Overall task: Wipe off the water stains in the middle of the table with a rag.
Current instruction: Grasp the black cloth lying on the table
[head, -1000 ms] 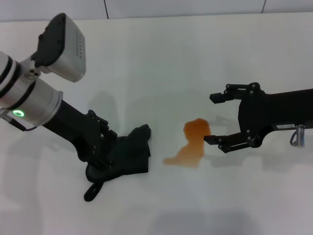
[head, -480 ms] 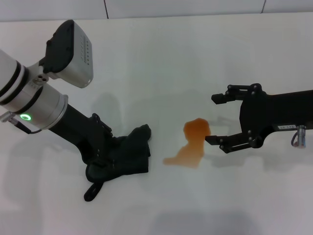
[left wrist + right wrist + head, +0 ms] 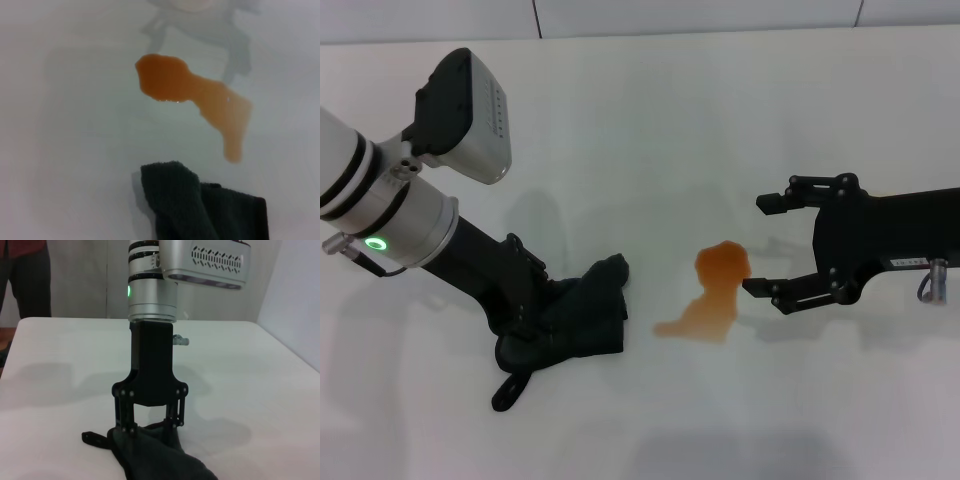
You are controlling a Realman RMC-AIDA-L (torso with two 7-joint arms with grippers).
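Since the earlier frame the left arm has tilted up slightly; its left gripper [image 3: 535, 335] is closing on the dark rag [image 3: 588, 315], lying on the table [image 3: 650, 130] left of the orange water stains [image 3: 712, 295]. The right gripper [image 3: 763, 245] hangs wide open just right of them.
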